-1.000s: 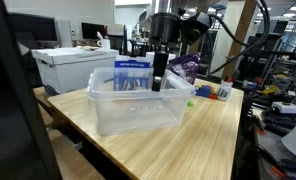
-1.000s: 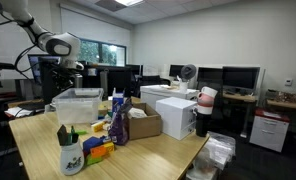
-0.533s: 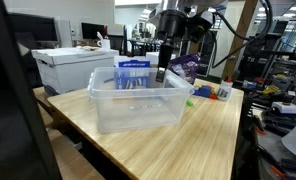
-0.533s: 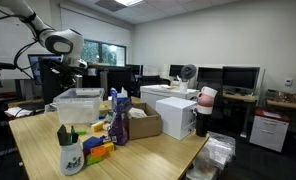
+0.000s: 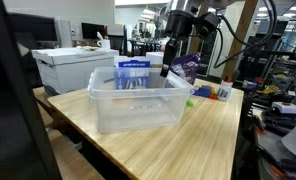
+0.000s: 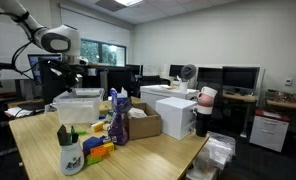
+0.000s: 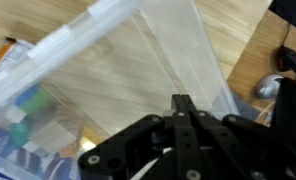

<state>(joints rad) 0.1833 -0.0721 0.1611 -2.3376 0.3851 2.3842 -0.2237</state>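
One blue-and-white box (image 5: 133, 72) lies outside the clear plastic bin (image 5: 138, 115); above that bin the black end effector (image 5: 166, 70) hangs closed, empty.

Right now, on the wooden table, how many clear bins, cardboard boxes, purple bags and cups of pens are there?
Clear bin: 1
Cardboard box: 1
Purple bag: 1
Cup of pens: 1
Total: 4

Wooden table (image 5: 200, 142): clear plastic bin (image 5: 138, 108), purple bag (image 5: 185, 68), small toys (image 5: 204, 92).
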